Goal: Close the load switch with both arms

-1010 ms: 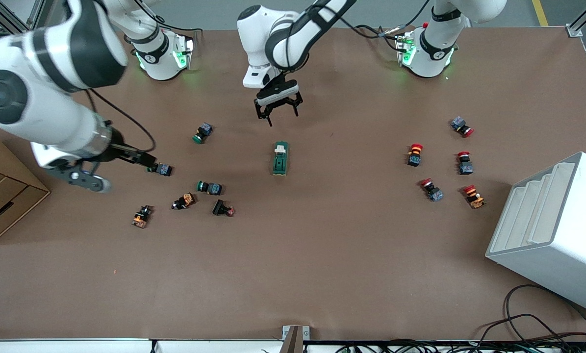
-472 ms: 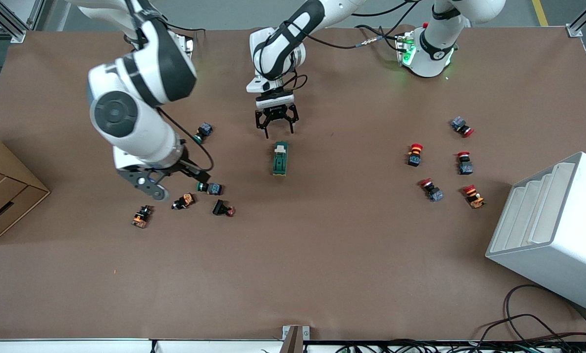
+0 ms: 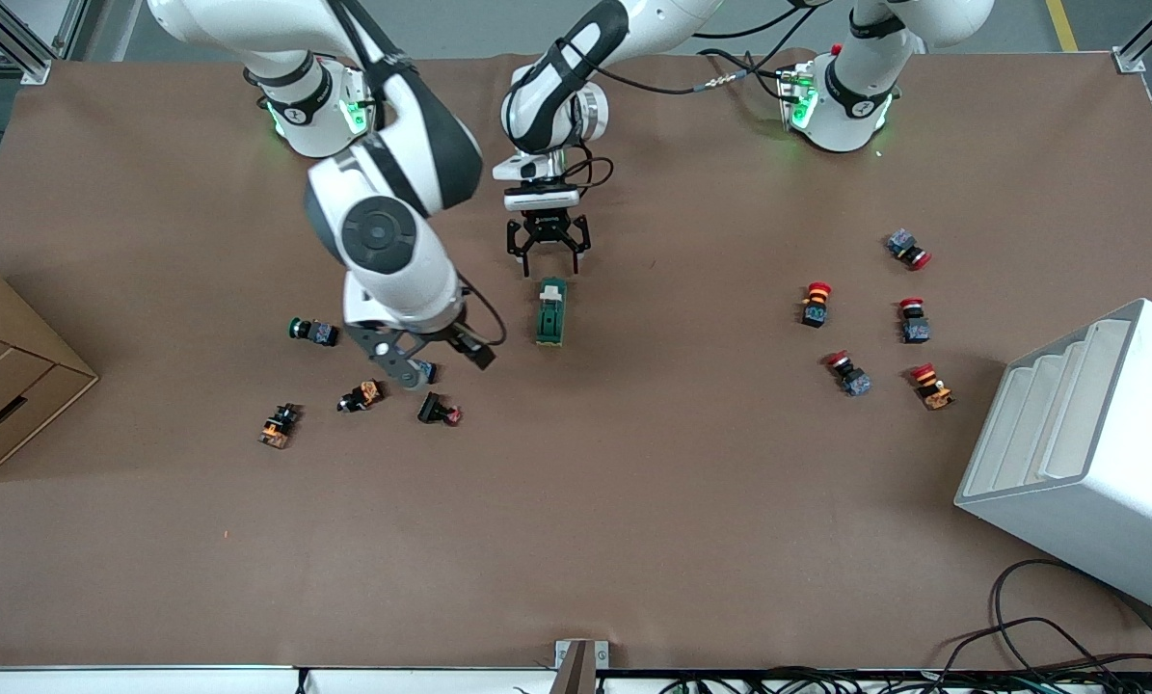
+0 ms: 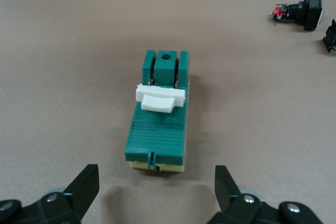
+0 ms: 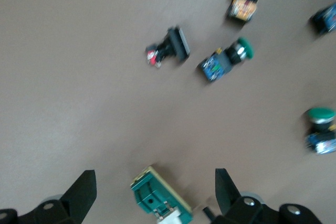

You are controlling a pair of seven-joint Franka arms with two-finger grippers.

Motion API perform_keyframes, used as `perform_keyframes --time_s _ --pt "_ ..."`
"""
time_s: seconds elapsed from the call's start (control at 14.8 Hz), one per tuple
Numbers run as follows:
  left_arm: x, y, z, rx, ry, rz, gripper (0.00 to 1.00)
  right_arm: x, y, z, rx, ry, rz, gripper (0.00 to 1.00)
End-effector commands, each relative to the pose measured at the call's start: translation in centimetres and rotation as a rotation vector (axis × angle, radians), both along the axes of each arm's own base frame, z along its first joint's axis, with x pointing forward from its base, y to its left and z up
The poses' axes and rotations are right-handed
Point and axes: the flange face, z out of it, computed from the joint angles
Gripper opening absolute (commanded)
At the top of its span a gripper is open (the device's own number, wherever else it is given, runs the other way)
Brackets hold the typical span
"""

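Load switch (image 3: 550, 311): I am seeing it lying flat at the centre of the front frame, white lever (image 4: 160, 98) up. Left gripper (image 3: 548, 253): I am holding it just above the switch's upper end, fingers spread wide. Right gripper (image 3: 438, 361): hanging centre-left over a green-capped push-button (image 5: 227, 59), fingers spread wide, beside the switch.

Dark green load switch (image 3: 550, 311) lying flat mid-table, white lever (image 4: 159, 98) across its top, untouched
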Motion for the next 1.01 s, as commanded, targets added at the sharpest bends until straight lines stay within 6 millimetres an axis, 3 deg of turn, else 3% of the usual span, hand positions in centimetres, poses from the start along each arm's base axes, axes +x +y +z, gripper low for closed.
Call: perform_keyframes --time_s 0.0,0.47,0.67,0.94 --pt "0.4 1.2 -0.7 -0.002 -0.078 -0.016 0.98 -3.0 2.5 -2.8 0.030 -0.032 -0.091 1.00" --pt "0.8 2.3 -4.2 -0.046 -0.201 -0.032 0.98 -10.1 8.8 -8.6 0.041 -0.057 -0.180 1.00" --pt "0.7 2.0 -4.8 -0.055 -0.220 -0.041 0.98 -11.4 10.4 -11.3 0.035 -0.057 -0.195 1.00" --pt "-0.4 1.9 -5.7 -0.041 -0.227 -0.054 0.98 -12.7 11.5 -13.5 0.011 -0.037 -0.224 1.00"
